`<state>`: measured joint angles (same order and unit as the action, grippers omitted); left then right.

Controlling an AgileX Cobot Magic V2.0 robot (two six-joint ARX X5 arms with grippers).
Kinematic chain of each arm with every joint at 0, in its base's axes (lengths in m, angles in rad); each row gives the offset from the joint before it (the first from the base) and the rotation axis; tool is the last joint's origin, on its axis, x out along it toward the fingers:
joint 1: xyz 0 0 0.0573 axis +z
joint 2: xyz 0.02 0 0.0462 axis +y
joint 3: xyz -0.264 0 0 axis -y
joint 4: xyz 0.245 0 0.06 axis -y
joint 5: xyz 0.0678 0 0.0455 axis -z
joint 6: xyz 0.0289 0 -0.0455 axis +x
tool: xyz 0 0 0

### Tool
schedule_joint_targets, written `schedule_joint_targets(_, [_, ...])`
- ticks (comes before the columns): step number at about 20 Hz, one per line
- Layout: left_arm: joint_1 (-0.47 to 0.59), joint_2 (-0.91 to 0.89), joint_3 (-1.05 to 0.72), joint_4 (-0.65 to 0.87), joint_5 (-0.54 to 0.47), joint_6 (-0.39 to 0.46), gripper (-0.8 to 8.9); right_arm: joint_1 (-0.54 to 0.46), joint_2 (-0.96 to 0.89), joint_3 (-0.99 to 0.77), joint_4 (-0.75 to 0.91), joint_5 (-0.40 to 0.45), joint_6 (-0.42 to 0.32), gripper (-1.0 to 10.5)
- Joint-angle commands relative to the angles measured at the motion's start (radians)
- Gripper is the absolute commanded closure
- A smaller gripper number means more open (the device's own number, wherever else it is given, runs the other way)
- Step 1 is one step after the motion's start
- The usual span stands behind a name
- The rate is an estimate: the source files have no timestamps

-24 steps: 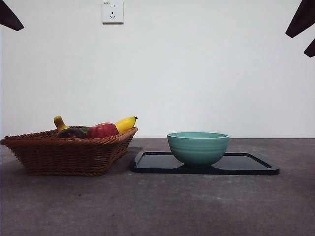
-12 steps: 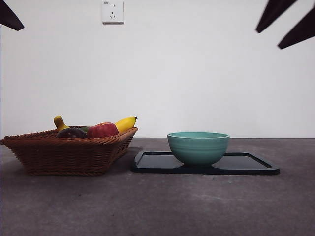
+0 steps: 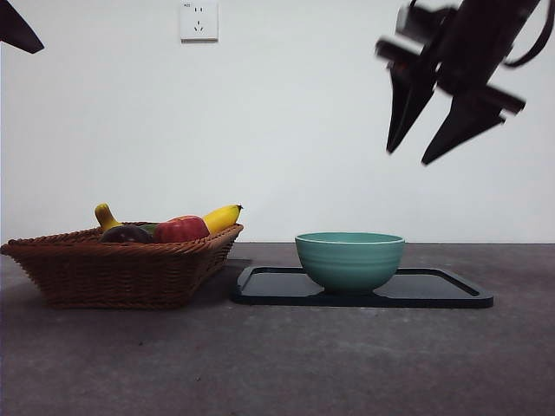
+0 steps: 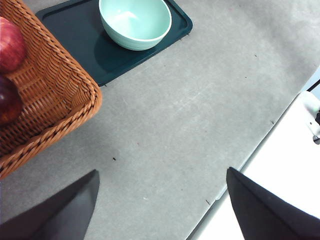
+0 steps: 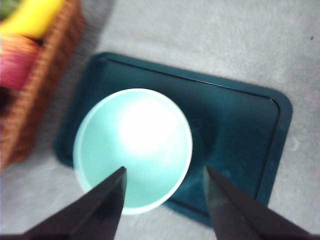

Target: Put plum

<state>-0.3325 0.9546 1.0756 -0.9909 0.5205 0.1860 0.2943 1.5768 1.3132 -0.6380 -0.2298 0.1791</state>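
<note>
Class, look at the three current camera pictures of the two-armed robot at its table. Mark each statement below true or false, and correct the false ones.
1. The plum lies in the wicker basket. True.
2. The green bowl holds a banana. False: the bowl is empty; the banana is in the basket.
3. The right tool hangs open, high above the bowl. True.
4. The bowl stands directly on the grey table. False: it stands on a dark tray.
5. The left tool is shut on the red apple. False: it is open and holds nothing; the apple is in the basket.
</note>
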Motion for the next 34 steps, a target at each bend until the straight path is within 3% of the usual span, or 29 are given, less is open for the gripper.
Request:
schedule_joint_targets(1, [-0.005,0.008,0.011,0.011,0.003,0.012,4.22,0.004,0.070,0.028,0.034,0.013,-0.024,7.0])
schedule_joint_targets(12, [-0.005,0.008,0.011,0.010,0.003,0.011,4.22,0.005,0.294,0.028,0.122,0.020,-0.031,7.1])
schedule_joint_targets(16, [-0.005,0.008,0.011,0.010,0.003,0.011,4.22,0.005,0.297,0.028,0.159,0.021,-0.034,9.3])
schedule_joint_targets(20, [-0.005,0.008,0.011,0.000,0.003,0.011,4.22,0.005,0.296,0.030,0.190,0.022,-0.029,9.4])
schedule_joint_targets(27, [-0.005,0.008,0.011,-0.013,0.003,0.011,4.22,0.011,0.143,0.043,0.156,0.021,-0.023,9.4])
schedule_joint_targets(34, [-0.005,0.008,0.011,-0.012,0.003,0.011,4.22,0.064,-0.119,0.043,-0.072,0.022,-0.060,9.4])
